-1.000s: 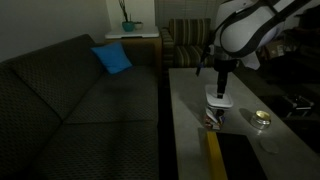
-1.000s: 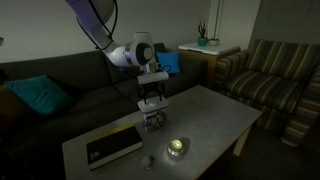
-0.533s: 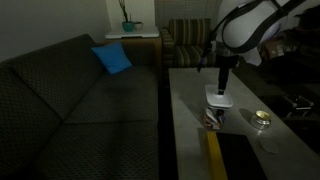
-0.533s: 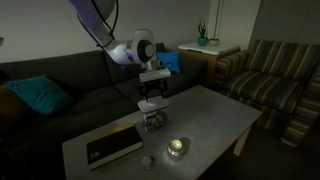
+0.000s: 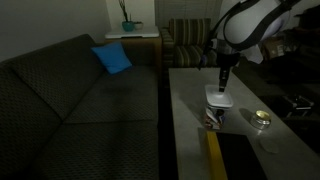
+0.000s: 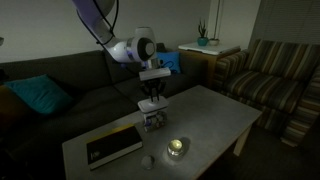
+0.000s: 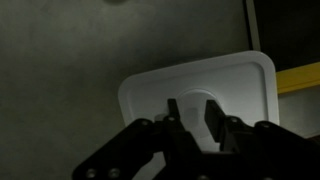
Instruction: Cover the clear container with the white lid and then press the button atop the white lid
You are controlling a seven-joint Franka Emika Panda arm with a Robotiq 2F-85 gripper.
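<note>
Jaws are seen drawn close together in the wrist view, with a clear strip of the white lid (image 7: 240, 85) left showing between the dark fingertips (image 7: 174, 114), so they're not fully shut. Versus a second ago, the arm has barely been moved in both exterior views, while nothing else has been shifted: the lid is still seated flat on the clear container (image 5: 214, 117), which is stood on the desk (image 5: 185, 100) right under the jaws. Lid-wise, a smooth white square with softly rounded corners is shown; red and dark patches can be made out through the container's see-through walls. A pale, slightly mottled desk surface is seen, and a small round yellowish shiny thing (image 5: 262, 119) is set nearby.
</note>
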